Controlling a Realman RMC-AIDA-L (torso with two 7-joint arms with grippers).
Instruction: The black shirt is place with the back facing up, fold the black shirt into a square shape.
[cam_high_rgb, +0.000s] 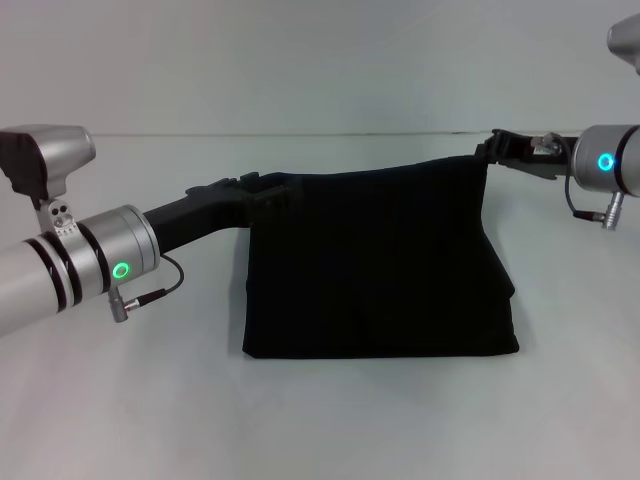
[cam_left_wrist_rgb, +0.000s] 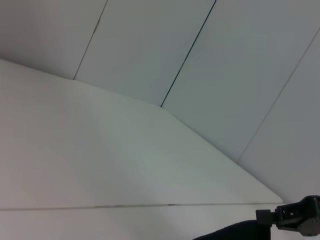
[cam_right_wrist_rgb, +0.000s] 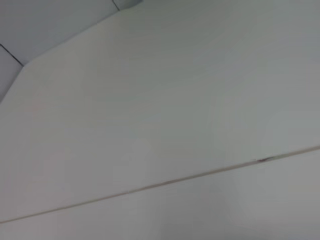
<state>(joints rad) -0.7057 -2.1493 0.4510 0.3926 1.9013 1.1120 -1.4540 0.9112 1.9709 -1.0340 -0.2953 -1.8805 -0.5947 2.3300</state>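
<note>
The black shirt hangs as a broad panel between the left gripper and the right gripper, blocking any straight passage from one to the other. Its lower edge rests on the white table. Outboard of each gripper, and on the near side of the hanging panel, the table surface lies open. Behind the grippers stands the wall.

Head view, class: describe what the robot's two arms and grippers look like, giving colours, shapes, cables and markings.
Both arms are silver-grey cylinders. The left arm has black bands, a green ring light and a thin black cable looping to a plug. The right arm has a blue-green ring light and a similar cable. The left gripper and the right gripper are black and angular.
</note>
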